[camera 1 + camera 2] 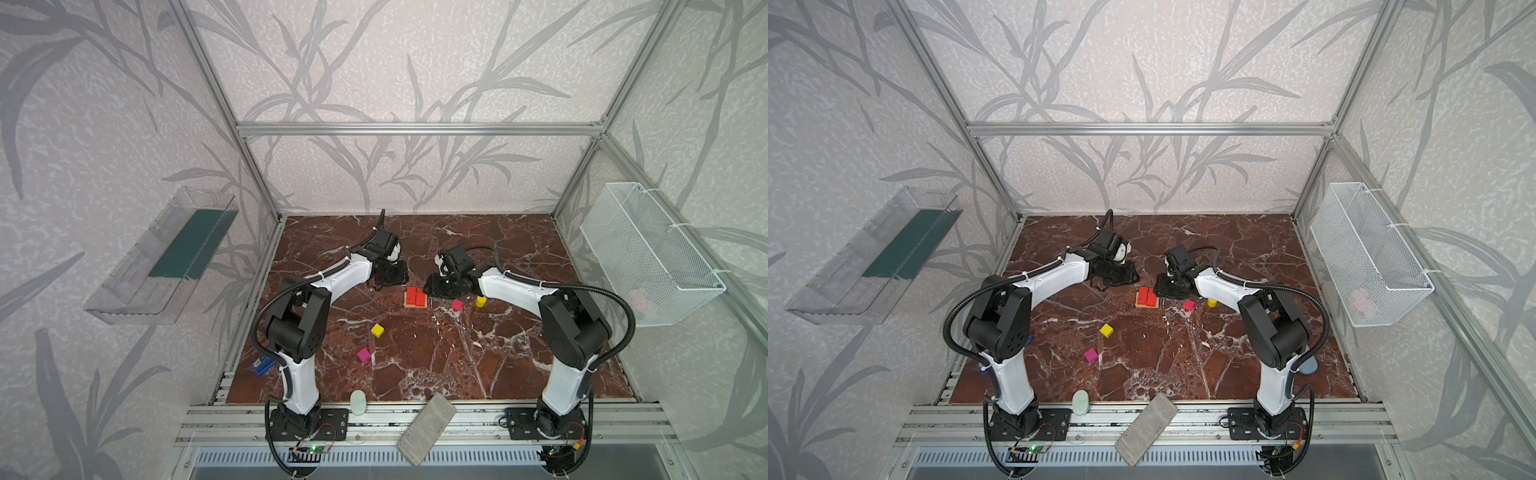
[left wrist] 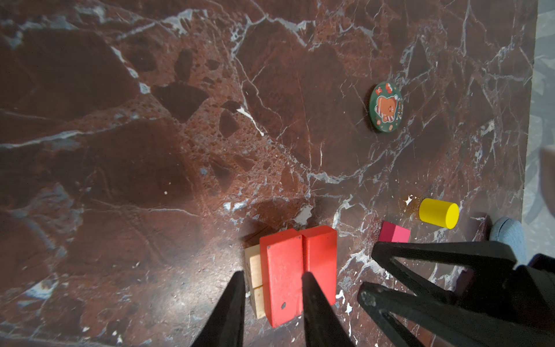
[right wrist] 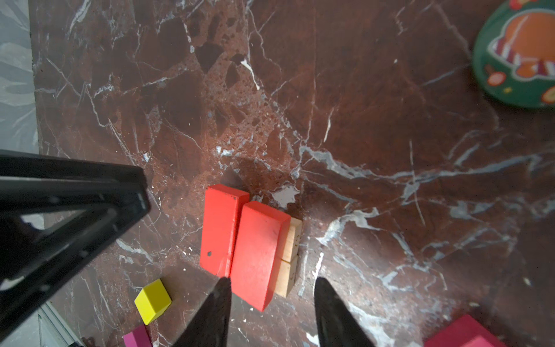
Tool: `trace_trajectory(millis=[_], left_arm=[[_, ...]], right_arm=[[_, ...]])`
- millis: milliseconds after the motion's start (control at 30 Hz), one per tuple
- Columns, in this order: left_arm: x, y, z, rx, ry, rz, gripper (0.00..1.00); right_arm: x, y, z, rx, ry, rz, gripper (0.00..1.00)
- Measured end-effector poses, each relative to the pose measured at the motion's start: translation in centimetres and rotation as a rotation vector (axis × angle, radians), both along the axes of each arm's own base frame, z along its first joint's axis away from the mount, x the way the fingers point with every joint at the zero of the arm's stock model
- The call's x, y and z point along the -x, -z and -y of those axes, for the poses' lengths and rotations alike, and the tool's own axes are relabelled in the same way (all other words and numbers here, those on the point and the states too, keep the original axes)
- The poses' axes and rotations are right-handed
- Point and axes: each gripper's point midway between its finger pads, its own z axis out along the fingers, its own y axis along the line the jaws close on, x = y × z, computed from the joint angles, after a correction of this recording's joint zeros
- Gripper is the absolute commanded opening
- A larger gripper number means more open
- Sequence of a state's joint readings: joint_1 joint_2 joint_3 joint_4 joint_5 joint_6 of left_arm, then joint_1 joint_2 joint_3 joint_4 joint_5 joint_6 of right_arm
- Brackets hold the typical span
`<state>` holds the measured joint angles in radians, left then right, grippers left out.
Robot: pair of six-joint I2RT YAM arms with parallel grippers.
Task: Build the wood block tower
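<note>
- The worktop (image 1: 498,353) was dark red marble with white veins, inside a metal frame and leaf-patterned walls. A mesh basket (image 1: 648,257) hung on one side wall and a clear tray (image 1: 162,257) on the other.
- In both top views, the two red rectangles (image 1: 415,296) lay side by side on the tan bars (image 1: 409,306) at mid-worktop. The left arm (image 1: 332,278) and right arm (image 1: 511,282) bent in over them from either side.
- One magenta cube (image 1: 457,305) and the yellow cylinder (image 1: 481,301) sat just beside the right arm's wrist.
- The yellow cube (image 1: 377,330) and the other magenta cube (image 1: 364,354) lay apart, nearer the front.
- A grey brick (image 1: 427,428) lay across the front rail, and a blue stapler (image 1: 262,365) sat by the left arm.
- In the left wrist view, the left fingers (image 2: 231,309) stood apart, straddling one red rectangle (image 2: 282,279). I could not tell whether they pressed on it.
- The tan bars showed at that rectangle's side. A green round badge (image 2: 386,106) lay well beyond.
- In the right wrist view, the right fingers (image 3: 213,315) were spread either side of the end of the other red rectangle (image 3: 258,252). A clear gap showed beside the tan bars (image 3: 289,249), so nothing was held.
- The yellow cube (image 3: 152,300) lay near them.
</note>
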<state>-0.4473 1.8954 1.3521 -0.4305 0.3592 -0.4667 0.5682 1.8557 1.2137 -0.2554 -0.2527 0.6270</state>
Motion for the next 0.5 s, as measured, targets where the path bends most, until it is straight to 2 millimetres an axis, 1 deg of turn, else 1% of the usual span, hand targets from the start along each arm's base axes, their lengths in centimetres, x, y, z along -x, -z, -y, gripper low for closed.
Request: trace_trajectory(millis=[133, 367, 500], left_arm=[[-0.01, 0.75, 0.06, 0.004, 0.002, -0.017, 0.3], [-0.06, 0.73, 0.31, 0.017, 0.009, -0.016, 0.3], [0.0, 1.08, 0.33, 0.015, 0.011, -0.024, 0.3]], right_arm=[[-0.15, 0.31, -0.27, -0.012, 0.008, -0.011, 0.44], [-0.46, 0.37, -0.67, -0.028, 0.018, -0.022, 0.43], [-0.73, 0.34, -0.87, -0.032, 0.02, -0.021, 0.42]])
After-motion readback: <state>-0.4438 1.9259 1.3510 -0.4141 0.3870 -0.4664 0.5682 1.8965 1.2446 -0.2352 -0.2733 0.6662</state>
